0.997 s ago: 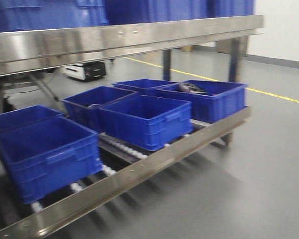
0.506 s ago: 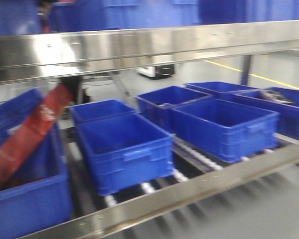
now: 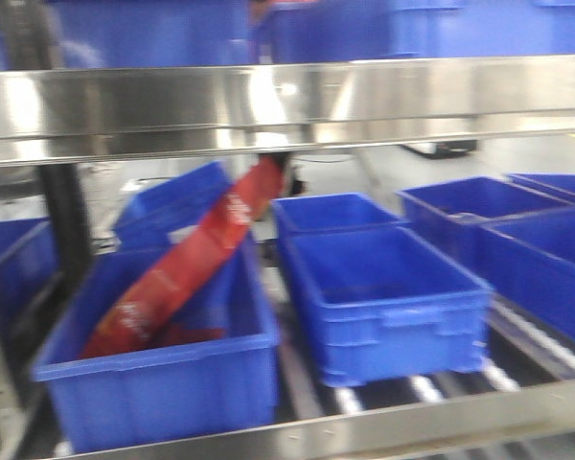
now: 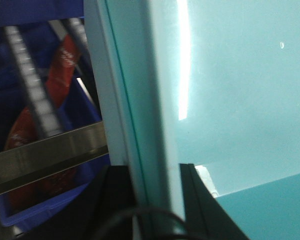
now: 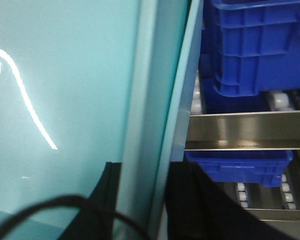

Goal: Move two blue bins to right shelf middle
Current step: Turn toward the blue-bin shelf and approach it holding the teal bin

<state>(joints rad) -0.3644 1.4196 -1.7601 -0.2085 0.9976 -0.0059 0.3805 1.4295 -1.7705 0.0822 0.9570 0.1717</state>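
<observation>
In the left wrist view my left gripper (image 4: 155, 172) is shut on the thick rim of a pale aqua bin (image 4: 240, 100), one black finger (image 4: 115, 197) on each side of the wall. In the right wrist view my right gripper (image 5: 142, 170) is shut on the opposite rim of the pale aqua bin (image 5: 65, 75). I cannot tell whether one bin or two nested bins are held. The front view shows a rack tier with a broad shiny stainless front rail (image 3: 287, 101). Neither the bin nor the grippers show in the front view.
Dark blue ribbed crates (image 3: 383, 297) stand on roller tracks under the rail. The near-left crate (image 3: 163, 383) holds a long red package (image 3: 182, 268). A dark upright (image 3: 62, 220) stands at left. More blue crates sit on the tier above. A lower rail (image 3: 383, 431) runs along the front.
The front view has swept left along the rack. The crates have slid right in the frame. The crate with the red package has come fully into view.
</observation>
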